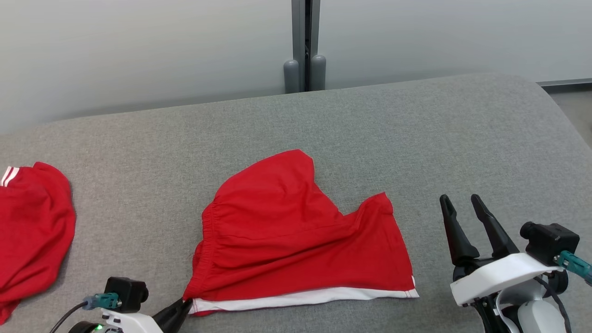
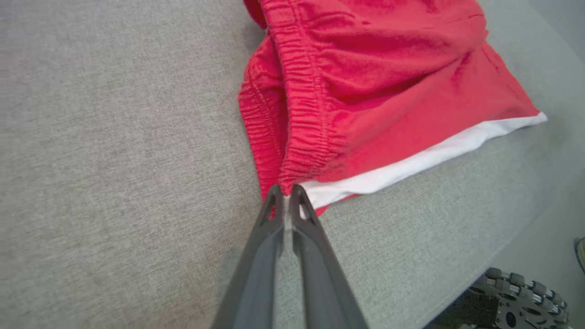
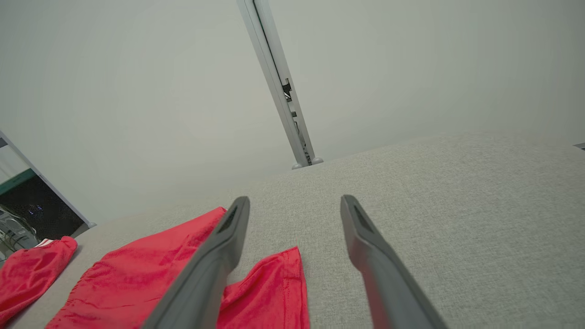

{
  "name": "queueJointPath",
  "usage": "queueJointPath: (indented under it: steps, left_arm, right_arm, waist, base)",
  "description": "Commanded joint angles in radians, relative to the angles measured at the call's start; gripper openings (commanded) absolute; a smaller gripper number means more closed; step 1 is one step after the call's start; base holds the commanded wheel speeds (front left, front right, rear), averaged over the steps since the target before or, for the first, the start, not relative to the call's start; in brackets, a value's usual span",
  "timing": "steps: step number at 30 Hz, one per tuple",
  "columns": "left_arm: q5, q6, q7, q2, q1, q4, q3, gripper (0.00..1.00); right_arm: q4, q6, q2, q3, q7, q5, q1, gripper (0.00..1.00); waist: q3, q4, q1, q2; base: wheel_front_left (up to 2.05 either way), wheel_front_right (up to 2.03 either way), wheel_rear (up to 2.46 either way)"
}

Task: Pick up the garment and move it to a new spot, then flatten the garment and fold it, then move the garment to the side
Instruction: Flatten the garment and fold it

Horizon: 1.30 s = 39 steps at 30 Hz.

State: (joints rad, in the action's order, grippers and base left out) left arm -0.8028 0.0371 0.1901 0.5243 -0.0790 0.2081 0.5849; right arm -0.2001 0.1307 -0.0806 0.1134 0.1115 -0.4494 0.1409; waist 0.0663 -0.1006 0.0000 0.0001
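Left jaws closed, tips pinching the near waistband corner of the red shorts. The left gripper meets the cloth right where the gathered elastic waistband joins the white hem band. Right jaws spread wide, nothing between them. The right gripper hangs above bare fabric just to the right of the shorts, not touching them. The shorts lie on the grey upholstered surface, partly flat: one leg reaches away from the robot, a diagonal fold runs across the middle, and the white band runs along the near edge. A second red garment with white stripes at its edge lies crumpled well apart to the left of the shorts. Beyond the shorts, past the far edge of the surface, a metal post stands between pale wall panels. A roller wheel shows below the surface edge, on the near side of the shorts. Nothing lies between either gripper and the shorts.
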Motion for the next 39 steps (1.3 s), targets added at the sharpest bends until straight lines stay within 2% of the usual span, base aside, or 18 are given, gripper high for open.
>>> queueJointPath:
  steps: [1,4,8,11,14,15,18,20,23,26,29,34,37,39]
  left_arm:
    - [-0.005,-0.004,-0.01,0.005,0.01,0.001,-0.009,1.0]
    - [-0.011,-0.008,-0.032,0.009,0.021,-0.01,-0.022,1.0]
    - [-0.008,-0.04,-0.074,0.033,0.044,-0.059,-0.058,1.0]
    - [0.033,-0.109,-0.145,0.049,0.046,-0.124,-0.107,1.0]
    - [0.056,-0.186,-0.244,0.038,0.055,-0.162,-0.174,1.0]
    - [0.059,-0.231,-0.305,0.02,0.06,-0.18,-0.214,1.0]
    - [0.057,-0.275,-0.384,-0.001,0.075,-0.202,-0.272,1.0]
    - [0.066,-0.289,-0.411,-0.01,0.08,-0.213,-0.295,1.0]
    - [0.078,-0.293,-0.434,-0.025,0.094,-0.221,-0.311,1.0]
    - [0.096,-0.269,-0.449,-0.046,0.102,-0.205,-0.328,1.0]
    - [0.126,-0.246,-0.455,-0.092,0.117,-0.198,-0.362,1.0]
    - [0.214,-0.175,-0.456,-0.176,0.153,-0.168,-0.424,1.0]
    - [0.252,-0.132,-0.456,-0.211,0.162,-0.136,-0.446,1.0]
    - [0.264,-0.123,-0.456,-0.219,0.165,-0.127,-0.454,1.0]
  right_arm:
    - [-0.001,0.0,-0.008,-0.001,-0.006,-0.006,-0.011,1.0]
    - [-0.004,0.0,-0.008,0.0,-0.008,-0.008,-0.012,1.0]
    - [-0.006,0.0,-0.014,0.002,-0.011,-0.017,-0.025,1.0]
    - [0.003,0.0,-0.018,0.009,-0.003,-0.015,-0.023,1.0]
    - [0.015,0.0,-0.019,0.019,0.014,-0.016,-0.018,1.0]
    - [0.023,0.0,-0.023,0.033,0.027,-0.017,-0.015,1.0]
    - [0.036,0.0,-0.031,0.034,0.057,-0.007,-0.02,1.0]
    - [0.044,0.0,-0.028,0.02,0.082,0.003,-0.025,1.0]
    - [0.054,0.0,-0.023,0.005,0.112,0.021,-0.035,1.0]
    - [0.055,0.0,-0.014,-0.009,0.13,0.045,-0.049,1.0]
    - [0.058,0.0,-0.003,-0.043,0.14,0.06,-0.079,1.0]
    - [0.04,0.0,0.009,-0.062,0.149,0.113,-0.117,1.0]
    - [0.034,0.0,0.013,-0.062,0.149,0.136,-0.113,1.0]
    - [0.032,0.0,0.014,-0.061,0.15,0.139,-0.107,1.0]
  waist:
    - [-0.002,0.002,0.0,-0.0001]
    - [-0.008,0.007,0.0,-0.0001]
    - [-0.022,0.015,0.0,-0.0001]
    - [-0.027,0.022,0.0,-0.0001]
    - [-0.036,0.028,0.0,-0.0001]
    - [-0.044,0.031,0.0,-0.0001]
    - [-0.055,0.037,0.0,-0.0001]
    - [-0.06,0.038,0.0,-0.0001]
    - [-0.063,0.04,0.0,-0.0001]
    - [-0.068,0.045,0.0,-0.0001]
    - [-0.075,0.054,0.0,-0.0001]
    - [-0.078,0.061,0.0,-0.0001]
    - [-0.081,0.058,0.0,-0.0001]
    - [-0.082,0.057,0.0,-0.0001]
  base:
    - [0.0,0.0,0.0]
    - [0.0,0.0,0.0]
    - [0.0,0.0,0.0]
    - [0.0,0.0,0.0]
    - [0.0,0.0,0.0]
    - [0.0,0.0,0.0]
    - [0.0,0.0,0.0]
    - [0.0,0.0,0.0]
    - [0.0,0.0,0.0]
    - [0.0,0.0,0.0]
    - [0.0,0.0,0.0]
    - [0.0,0.0,0.0]
    - [0.0,0.0,0.0]
    - [0.0,0.0,0.0]
